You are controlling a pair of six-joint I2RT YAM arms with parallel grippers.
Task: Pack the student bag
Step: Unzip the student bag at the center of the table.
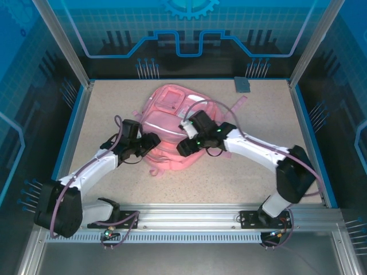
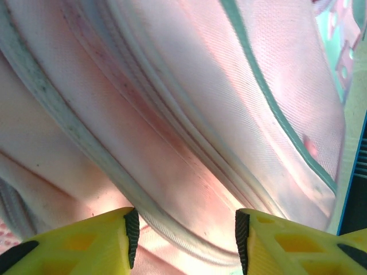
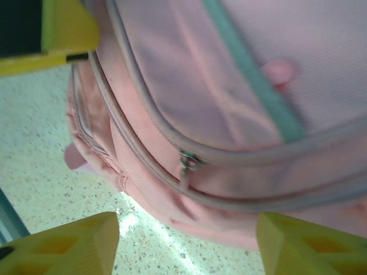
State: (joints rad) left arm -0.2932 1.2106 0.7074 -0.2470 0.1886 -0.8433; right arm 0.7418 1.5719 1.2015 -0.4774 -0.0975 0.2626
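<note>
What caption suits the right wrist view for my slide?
Open yellow right tool over a soft pink fabric backpack, zip pull centred.

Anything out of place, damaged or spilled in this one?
Nothing serious. The student bag lies flat and intact on the table, one strap trailing toward the far right. Its pale zip trim looks grubby with dark specks. A small grey item sits alone at the far edge.
</note>
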